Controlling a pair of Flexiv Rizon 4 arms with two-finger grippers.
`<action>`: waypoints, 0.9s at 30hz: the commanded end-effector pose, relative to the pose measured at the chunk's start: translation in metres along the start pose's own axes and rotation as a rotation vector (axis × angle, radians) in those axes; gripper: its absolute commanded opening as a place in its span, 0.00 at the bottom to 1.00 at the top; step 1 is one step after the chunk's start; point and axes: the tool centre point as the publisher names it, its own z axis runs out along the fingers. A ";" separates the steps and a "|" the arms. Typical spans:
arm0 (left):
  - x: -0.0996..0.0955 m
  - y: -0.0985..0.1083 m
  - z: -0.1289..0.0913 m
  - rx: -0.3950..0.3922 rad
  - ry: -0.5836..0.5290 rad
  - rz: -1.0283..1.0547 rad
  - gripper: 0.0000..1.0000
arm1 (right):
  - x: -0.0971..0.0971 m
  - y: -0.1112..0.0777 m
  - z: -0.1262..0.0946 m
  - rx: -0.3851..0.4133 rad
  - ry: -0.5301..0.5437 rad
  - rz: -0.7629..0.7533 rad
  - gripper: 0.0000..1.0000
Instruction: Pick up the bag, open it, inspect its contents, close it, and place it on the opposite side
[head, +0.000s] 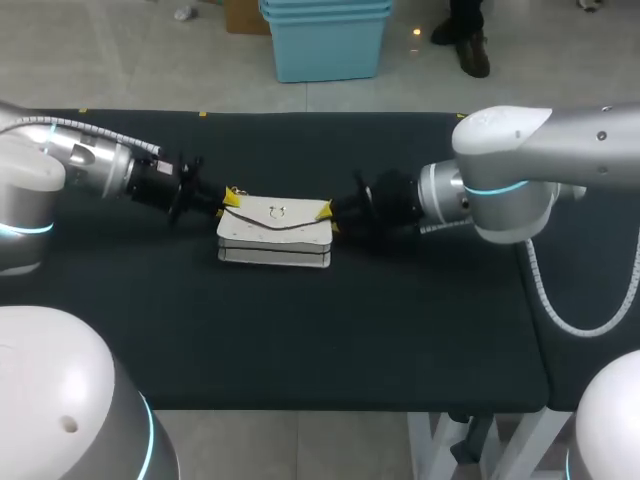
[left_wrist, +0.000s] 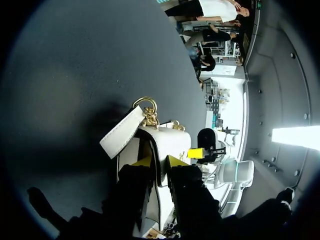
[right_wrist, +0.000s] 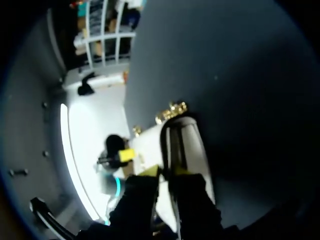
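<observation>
White bag with gold fittings, 1 item. It was located toward the back middle of the black table, stretched between 2 grippers that met it from opposite ends.

Hold 1: the left gripper was at the bag's left end. Its fingers were narrowed onto the upper edge, with a yellow tip pressing on each side. A loose strap tab carrying a gold ring stood just ahead of the tips.

Hold 2: the right gripper was at the bag's right end. It was likewise drawn in to a thin gap with the edge between its tips. That wrist view was blurred, so the pinch possibly took the flap alone rather than flap and wall together.

Hazards, as judged:
- Both holds looked shallow and sat on thin edges. An uneven lift or pull could slip 1 end free and leave the bag swinging from the other.
- Drawing the arms apart too hard could strain the flap or its fittings.
- A grip on the flap only could let the bag gape early and tip out its contents.
- The strap tab could snag a finger on release.
</observation>
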 end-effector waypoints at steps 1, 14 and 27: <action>0.008 0.001 0.005 0.002 -0.007 0.006 0.00 | 0.006 -0.007 0.004 -0.012 -0.006 -0.003 0.00; 0.008 0.004 0.003 0.021 0.005 0.011 0.38 | 0.007 -0.008 0.003 -0.049 -0.006 0.000 1.00; -0.008 -0.004 0.011 0.006 0.006 -0.038 0.00 | -0.002 -0.008 0.010 -0.050 -0.032 0.011 0.00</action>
